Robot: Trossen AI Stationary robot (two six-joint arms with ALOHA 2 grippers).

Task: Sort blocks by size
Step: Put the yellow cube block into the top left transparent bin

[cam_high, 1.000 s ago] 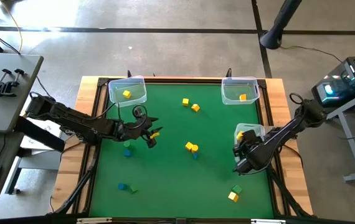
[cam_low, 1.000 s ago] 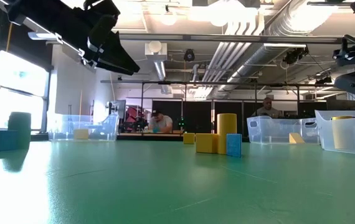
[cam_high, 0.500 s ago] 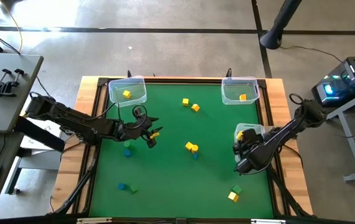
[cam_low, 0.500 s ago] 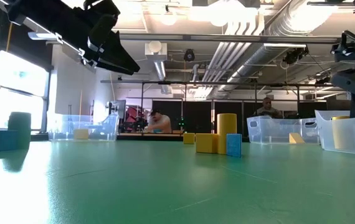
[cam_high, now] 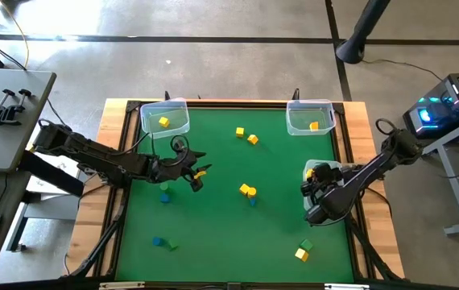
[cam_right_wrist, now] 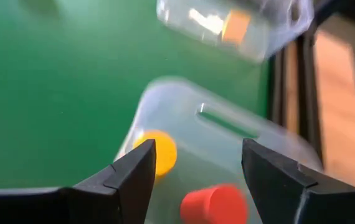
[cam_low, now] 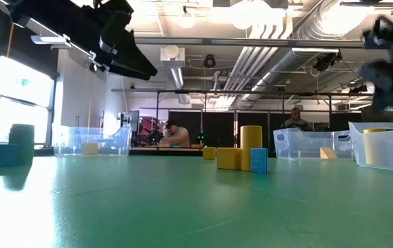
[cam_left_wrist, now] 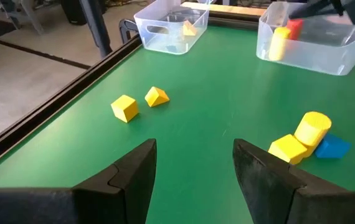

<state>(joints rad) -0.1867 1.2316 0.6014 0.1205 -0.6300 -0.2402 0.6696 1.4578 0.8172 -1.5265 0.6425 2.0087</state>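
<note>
- Blocks lie scattered over the green table point(cam_high: 213, 234) — a blue block point(cam_high: 158, 241) with a small green block point(cam_high: 172, 246) beside it near the front left corner, and another blue block point(cam_high: 164, 197) just under the left arm.
- Left gripper point(cam_high: 196, 175) hangs over the left half of the table, well in from the left edge; its jaws are spread with nothing between them.
- Far-left bin point(cam_high: 165, 118) sits in the far left corner with one yellow block point(cam_high: 163, 122) inside.
- Two yellow blocks point(cam_high: 246, 135) lie near the far edge, about midway along it.
- A yellow cluster point(cam_high: 247, 191) with a blue piece touching it sits near the table's middle.
- Far-right bin point(cam_high: 309, 118) in the far right corner holds an orange-yellow block point(cam_high: 314, 126).
- Right gripper point(cam_high: 316, 190) is over the right-edge bin point(cam_right_wrist: 227, 134), jaws spread and empty; a yellow cylinder point(cam_right_wrist: 160, 151) and a red cylinder point(cam_right_wrist: 215, 203) lie in that bin.
- A green block point(cam_high: 306, 244) and a yellow block point(cam_high: 300, 254) touch near the front right corner.
</note>
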